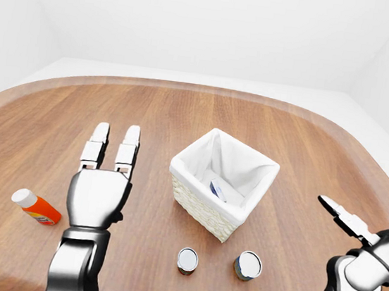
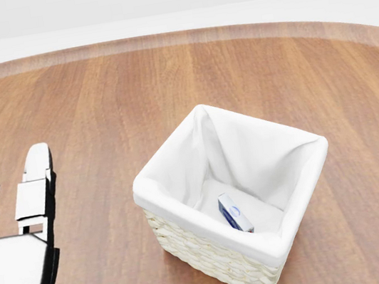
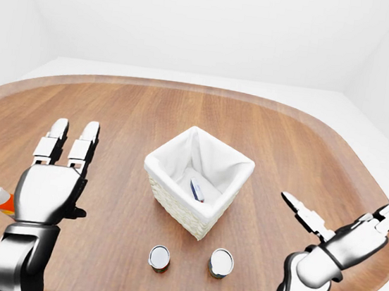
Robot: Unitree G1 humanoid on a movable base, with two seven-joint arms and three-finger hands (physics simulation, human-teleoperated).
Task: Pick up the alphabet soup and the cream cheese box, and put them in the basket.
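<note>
The woven basket (image 2: pixel 214 253) with a white cloth liner stands mid-table. A small blue and white cream cheese box (image 2: pixel 234 213) lies inside it on the liner. Two short cans stand side by side below the basket in the left-eye view, one on the left (image 1: pixel 187 260) and one on the right (image 1: pixel 248 265). Only their silver lids show, so I cannot tell which is the alphabet soup. My left hand (image 1: pixel 116 133) hovers left of the basket, open, fingers straight and holding nothing. At the right edge my right hand (image 3: pixel 347 201) is held open and empty, away from the basket.
An orange bottle with a white cap (image 1: pixel 36 206) lies on its side at the far left of the round wooden table (image 1: pixel 185 109). The table's curved edge runs close under the cans and under both arms.
</note>
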